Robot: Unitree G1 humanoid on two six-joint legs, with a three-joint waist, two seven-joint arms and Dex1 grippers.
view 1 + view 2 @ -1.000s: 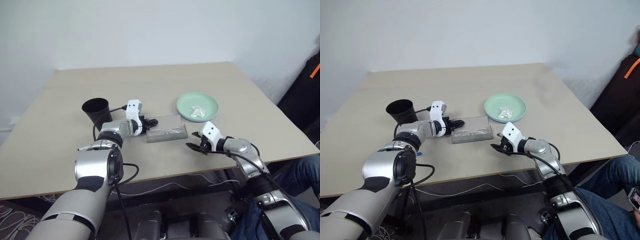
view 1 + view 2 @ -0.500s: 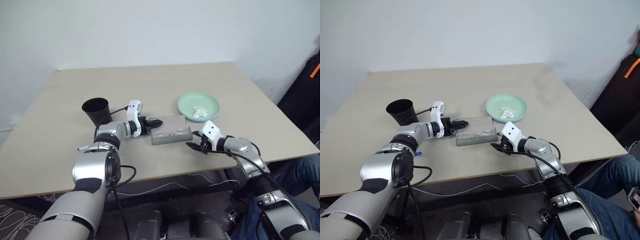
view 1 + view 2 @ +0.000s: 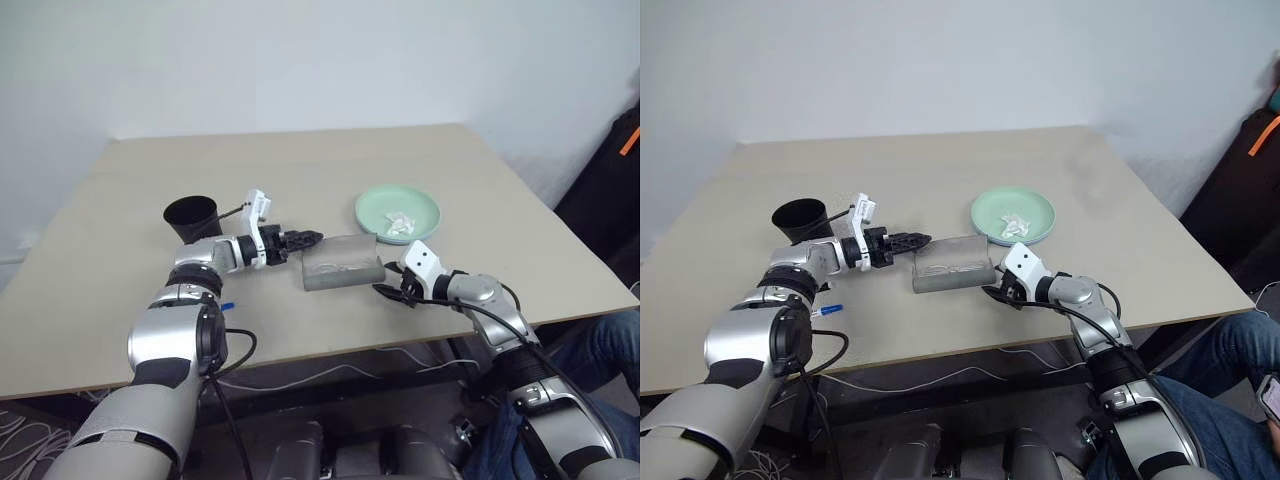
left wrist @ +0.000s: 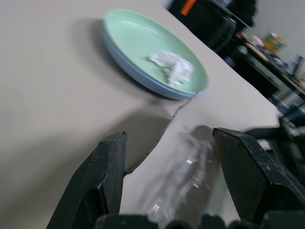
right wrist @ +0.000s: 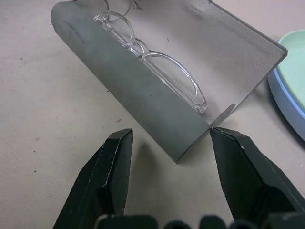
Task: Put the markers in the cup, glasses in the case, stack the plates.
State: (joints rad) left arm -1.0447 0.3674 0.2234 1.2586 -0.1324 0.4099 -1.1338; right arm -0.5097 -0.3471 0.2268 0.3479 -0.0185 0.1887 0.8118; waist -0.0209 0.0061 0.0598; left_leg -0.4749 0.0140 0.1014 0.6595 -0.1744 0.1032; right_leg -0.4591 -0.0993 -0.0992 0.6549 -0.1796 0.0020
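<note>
The grey case [image 3: 342, 263] lies open mid-table with the clear glasses [image 5: 152, 71] inside it. My left gripper [image 3: 308, 238] hovers open just off the case's left end, pointing across it toward the plates. My right gripper [image 5: 171, 136] is open low at the case's near right corner, touching nothing. The mint green plate [image 3: 397, 213] sits stacked on the light blue plate [image 4: 143, 78], with a white scrap [image 4: 171, 67] on top. The black cup [image 3: 192, 215] stands upright at the left. A marker [image 3: 830, 311] with a blue end lies on the table beside my left forearm.
The tan table [image 3: 300, 170] has open surface behind the case and along its right side. A person's leg in jeans [image 3: 600, 345] and a black bag [image 3: 615, 190] are past the table's right edge.
My left gripper has lifted off the case's left end, drawn back and swung to point right. The case slid slightly right early on. The right gripper held still.
</note>
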